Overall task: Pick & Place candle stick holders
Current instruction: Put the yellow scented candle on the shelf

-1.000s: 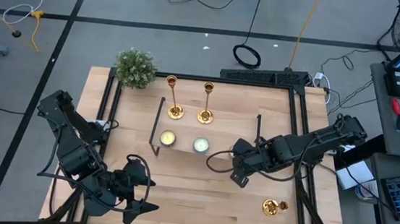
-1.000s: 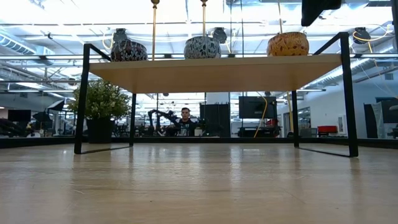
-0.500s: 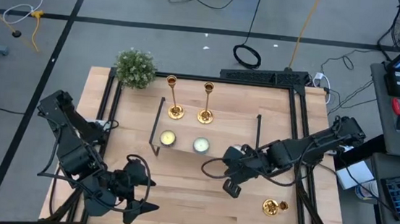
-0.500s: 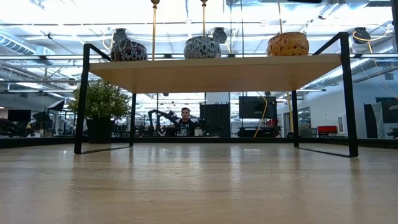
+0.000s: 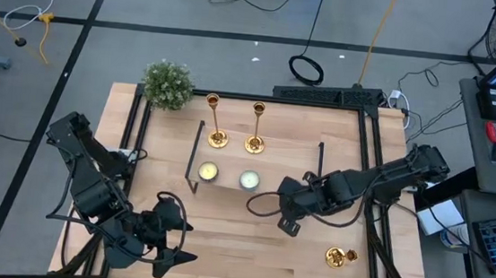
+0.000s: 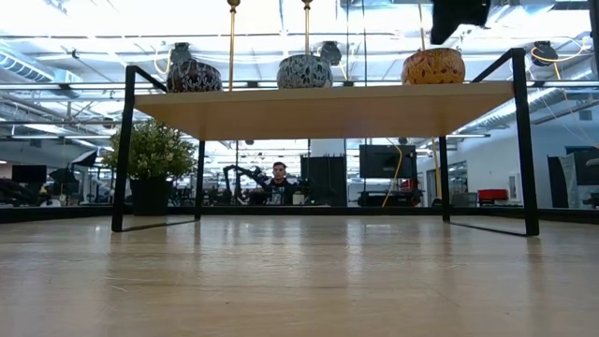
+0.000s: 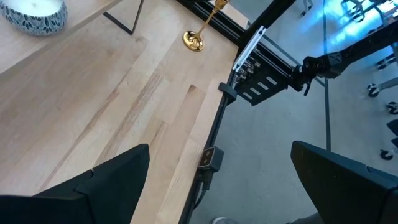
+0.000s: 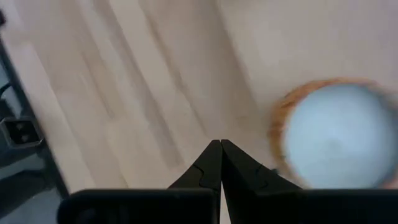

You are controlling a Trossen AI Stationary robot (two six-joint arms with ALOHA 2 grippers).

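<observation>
Two gold candlesticks (image 5: 218, 124) (image 5: 255, 126) stand upright by their round bases at the far edge of the wooden shelf (image 5: 264, 163). Their stems show in the low view (image 6: 232, 37). A third gold candlestick (image 5: 339, 257) stands upright on the table at the near right. It also shows in the left wrist view (image 7: 200, 34). My right gripper (image 5: 288, 216) is shut and points down over the shelf's right end, beside an orange-rimmed candle (image 8: 336, 134). My left gripper (image 5: 172, 240) waits open at the near left.
Three candles in holders stand on the shelf: a dark blue one (image 6: 194, 73), a pale blue patterned one (image 6: 304, 69) and an orange one (image 6: 432, 65). A potted plant (image 5: 167, 83) stands at the table's far left. A black frame rail (image 7: 214, 134) runs along the table's edge.
My right gripper has shifted a little toward the table's left edge over the shelf's right end. In the low view it rose almost out of the picture and came back down farther left. The candlesticks have not moved.
</observation>
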